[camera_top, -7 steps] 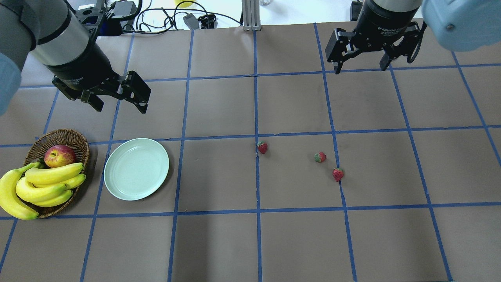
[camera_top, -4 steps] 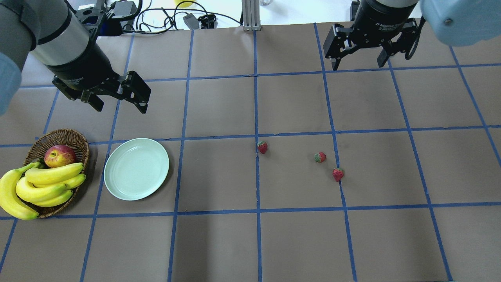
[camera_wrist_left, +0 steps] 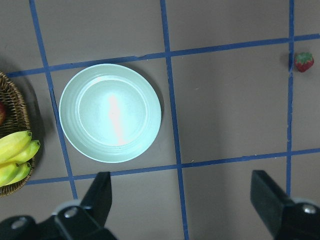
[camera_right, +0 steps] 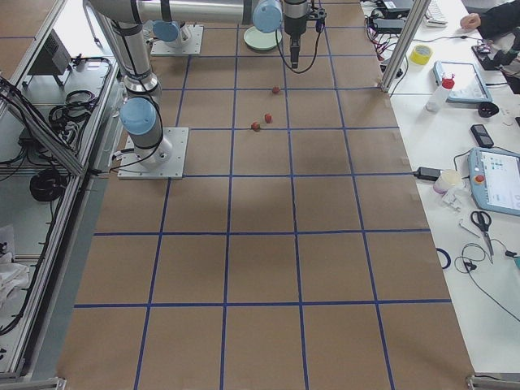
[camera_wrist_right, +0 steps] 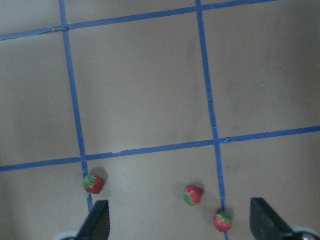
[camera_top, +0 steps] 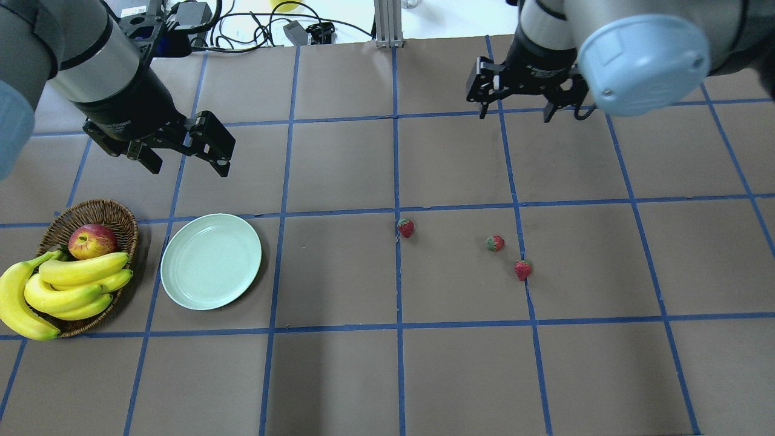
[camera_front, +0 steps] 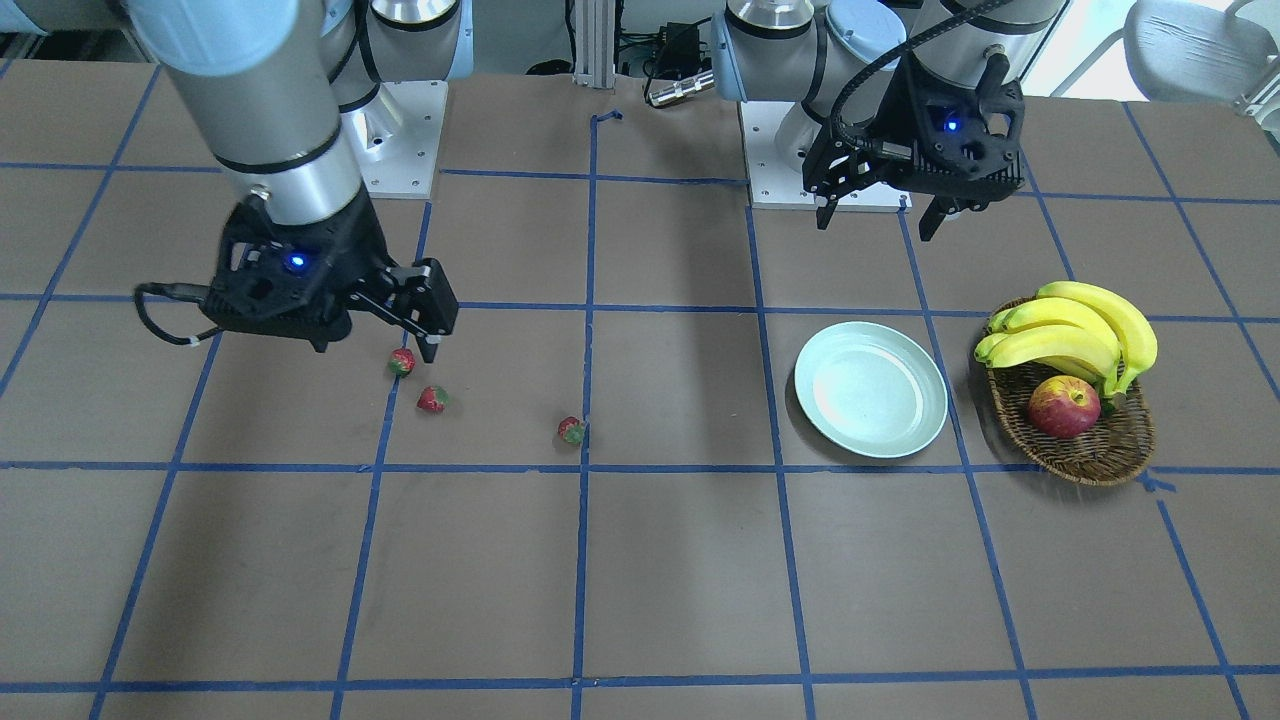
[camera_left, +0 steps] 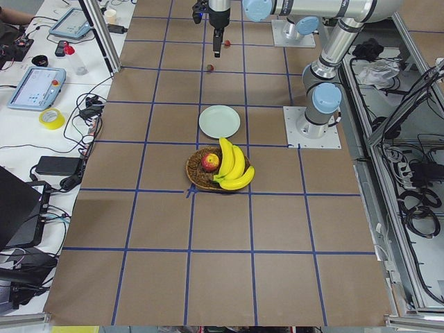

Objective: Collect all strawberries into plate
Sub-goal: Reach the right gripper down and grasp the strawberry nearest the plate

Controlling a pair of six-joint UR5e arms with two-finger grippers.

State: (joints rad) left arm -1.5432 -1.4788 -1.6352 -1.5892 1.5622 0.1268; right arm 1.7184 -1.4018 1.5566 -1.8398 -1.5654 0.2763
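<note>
Three strawberries lie on the brown table right of centre: one (camera_top: pixel 405 227) on a blue tape line, a second (camera_top: pixel 495 243), and a third (camera_top: pixel 523 269). The right wrist view has all three low in frame (camera_wrist_right: pixel 94 184) (camera_wrist_right: pixel 193 195) (camera_wrist_right: pixel 223 220). My right gripper (camera_top: pixel 514 115) hangs open and empty above the table, farther back than the berries. The pale mint-green plate (camera_top: pixel 211 261) sits empty at the left. My left gripper (camera_top: pixel 186 163) hovers open and empty behind the plate. The left wrist view shows the plate (camera_wrist_left: pixel 110 112) and one strawberry (camera_wrist_left: pixel 303 61).
A brown wicker basket (camera_top: pixel 91 212) stands just left of the plate. It holds a bunch of bananas (camera_top: pixel 66 284) and a red-yellow apple (camera_top: pixel 92 240). Blue tape lines grid the table. Cables and devices lie along the far edge.
My right gripper has swung left along the table's far side, ending farther back than the two right-hand strawberries. The left arm, plate and berries have stayed put.
</note>
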